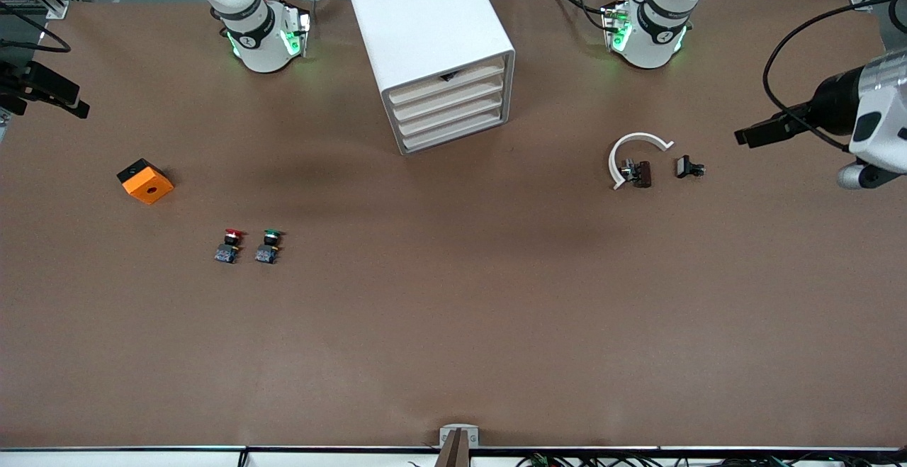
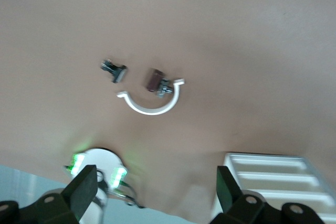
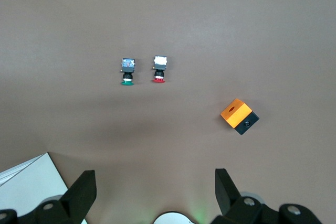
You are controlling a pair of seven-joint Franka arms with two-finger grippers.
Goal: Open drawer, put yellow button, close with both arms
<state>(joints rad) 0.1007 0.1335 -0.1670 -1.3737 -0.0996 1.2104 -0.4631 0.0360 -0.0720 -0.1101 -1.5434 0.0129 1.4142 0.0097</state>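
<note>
Left gripper [image 1: 742,135]: fingers spread, empty, over the table's [image 1: 453,325] left-arm end. Right gripper [image 1: 79,107]: spread, empty, over the right-arm end. Drawer [image 1: 448,79]: top of 4 in the white cabinet [image 1: 418,20], shut, lying level, its front angled toward the front camera and the left arm's end. Surface brown.

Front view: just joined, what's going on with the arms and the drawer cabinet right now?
Nothing is being handled. The left gripper and the right gripper are both open and empty, each out at its own end of the table. All four drawers of the white cabinet look pushed in, the top drawer included. The red button, the green button and the yellow button lie on the table.
</note>
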